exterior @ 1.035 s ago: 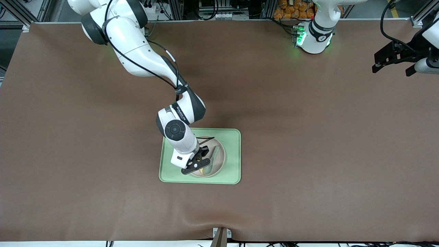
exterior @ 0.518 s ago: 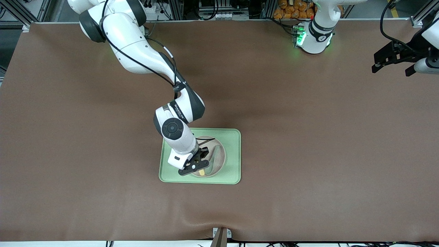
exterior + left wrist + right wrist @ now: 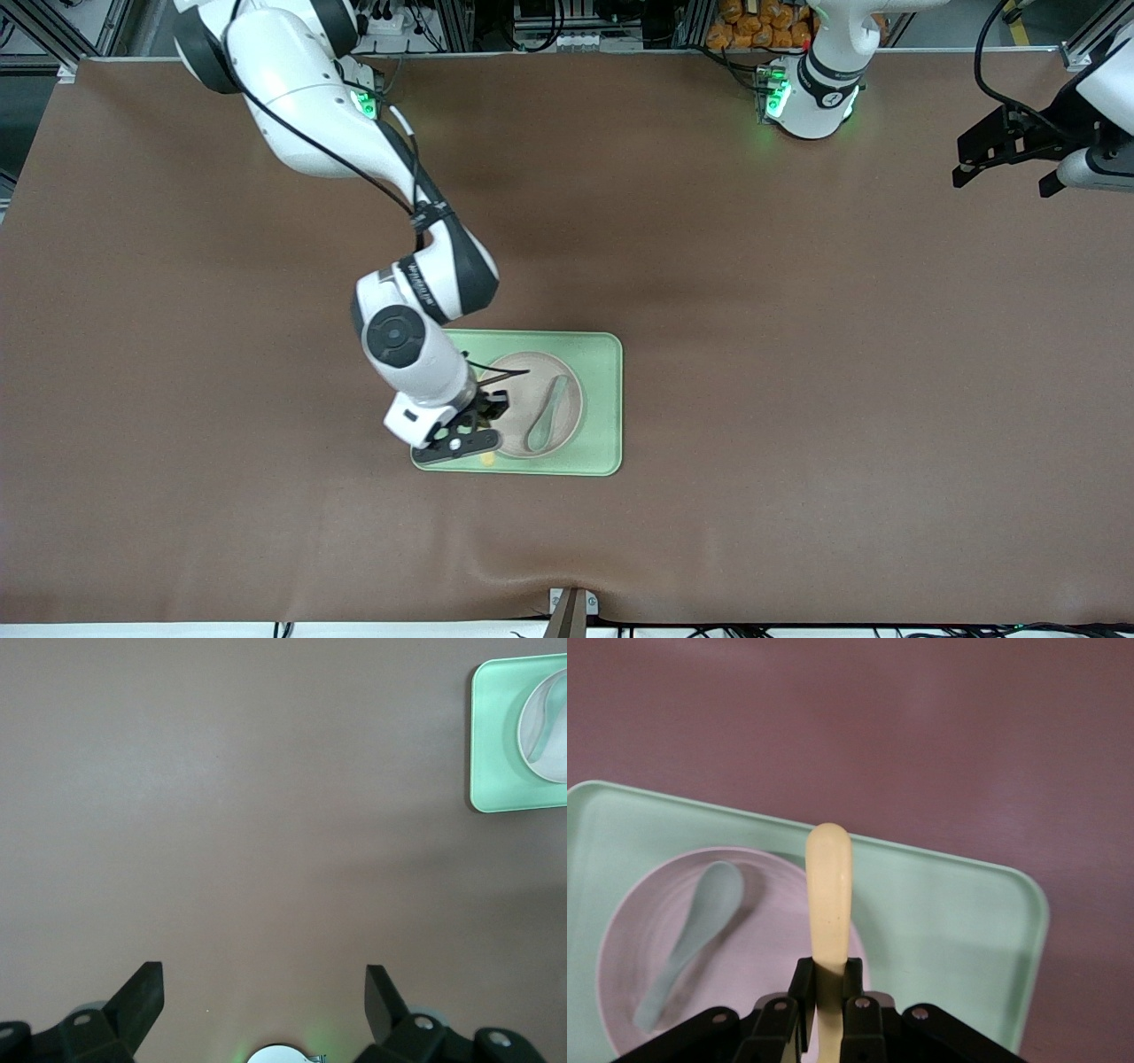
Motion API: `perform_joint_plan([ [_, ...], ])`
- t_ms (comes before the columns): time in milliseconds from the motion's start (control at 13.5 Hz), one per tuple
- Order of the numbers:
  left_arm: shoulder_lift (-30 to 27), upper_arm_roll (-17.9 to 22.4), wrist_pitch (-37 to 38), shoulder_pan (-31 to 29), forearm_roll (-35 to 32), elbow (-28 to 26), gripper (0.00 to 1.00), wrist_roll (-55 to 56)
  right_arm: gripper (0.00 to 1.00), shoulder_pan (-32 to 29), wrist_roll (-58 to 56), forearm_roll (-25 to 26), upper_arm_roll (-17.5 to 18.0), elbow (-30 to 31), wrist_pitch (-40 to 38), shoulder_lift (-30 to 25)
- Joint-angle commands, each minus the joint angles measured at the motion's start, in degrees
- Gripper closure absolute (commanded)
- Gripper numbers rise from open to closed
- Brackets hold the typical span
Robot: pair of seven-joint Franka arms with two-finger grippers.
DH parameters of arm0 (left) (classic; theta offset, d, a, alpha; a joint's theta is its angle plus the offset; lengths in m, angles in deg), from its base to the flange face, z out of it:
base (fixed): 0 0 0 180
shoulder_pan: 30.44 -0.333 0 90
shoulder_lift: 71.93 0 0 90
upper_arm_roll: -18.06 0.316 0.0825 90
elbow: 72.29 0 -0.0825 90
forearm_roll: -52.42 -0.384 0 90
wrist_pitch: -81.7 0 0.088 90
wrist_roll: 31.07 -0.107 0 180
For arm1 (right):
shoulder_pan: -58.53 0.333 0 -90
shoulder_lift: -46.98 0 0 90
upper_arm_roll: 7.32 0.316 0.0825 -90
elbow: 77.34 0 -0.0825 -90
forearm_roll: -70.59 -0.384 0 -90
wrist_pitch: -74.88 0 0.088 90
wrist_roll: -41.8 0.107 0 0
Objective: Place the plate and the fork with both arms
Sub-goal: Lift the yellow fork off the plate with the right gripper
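Front view: the right claw (image 3: 471,436), pinching the pale yellow fork (image 3: 486,459), hangs over the edge of the light green tray (image 3: 602,408) toward the right arm's end; the round off-white plate (image 3: 567,424) lies in the tray and carries a muted green spoon (image 3: 547,411). The left claw (image 3: 1010,159) waits, spread, over the brown tabletop (image 3: 797,354). Left wrist view: spread fingers (image 3: 142,997) over bare tabletop, tray (image 3: 487,744) apart. Right wrist view: fork handle (image 3: 829,895) clamped upright between closed fingers (image 3: 799,988), above plate (image 3: 771,948) and spoon (image 3: 691,939).

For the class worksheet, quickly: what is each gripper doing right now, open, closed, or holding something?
Left gripper: open, empty, waiting over bare table.
Right gripper: shut on the fork, over the tray.
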Motion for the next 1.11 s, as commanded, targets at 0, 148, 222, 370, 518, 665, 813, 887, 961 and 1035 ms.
perform_joint_plan([
  [0, -0.3, -0.1, -0.2, 0.0, 1.0, -0.2, 0.0, 0.5, 1.0, -3.6, 0.7, -0.6, 0.7, 3.3, -3.8, -4.2],
  [148, -0.3, -0.1, -0.3, 0.0, 1.0, -0.2, 0.0, 0.5, 1.0, -6.6, 0.2, -0.5, 0.7, 6.4, -3.2, -5.6],
  [222, -0.2, -0.1, -0.3, 0.0, 1.0, -0.2, 0.0, 0.5, 1.0, -7.8, 0.0, -0.5, 0.7, 7.8, -3.1, -5.7],
  [370, -0.2, -0.1, -0.3, 0.0, 1.0, -0.2, 0.0, 0.5, 1.0, -10.4, -0.5, -0.5, 1.0, 14.3, 2.6, -7.7],
  [518, -0.2, -0.1, -0.3, 0.0, 1.0, -0.2, 0.0, 0.4, 1.0, -7.4, 0.8, -0.5, 1.5, 20.0, 12.4, -8.2],
  [665, -0.2, -0.1, -0.3, 0.0, 1.0, -0.1, 0.0, 0.4, 1.0, -5.2, 3.7, -0.5, 1.5, 20.2, 14.3, -7.5],
  [813, -0.2, -0.2, -0.4, 0.1, 1.0, -0.2, 0.0, 0.5, 1.0, -3.8, 5.1, -0.5, 1.4, 20.5, 15.9, -6.8],
  [887, -0.2, -0.2, -0.4, 0.1, 1.1, -0.2, 0.0, 0.5, 1.0, -3.8, 5.1, -0.5, 1.4, 21.5, 16.3, -6.7],
  [961, -0.2, -0.2, -0.4, 0.1, 1.1, -0.2, 0.0, 0.4, 1.0, -3.8, 5.1, -0.4, 1.4, 22.6, 17.9, -6.7],
  [1035, -0.2, -0.2, -0.4, 0.1, 1.1, -0.2, 0.0, 0.4, 1.0, -4.0, 4.8, -0.3, 1.4, 24.8, 20.7, -6.7],
])
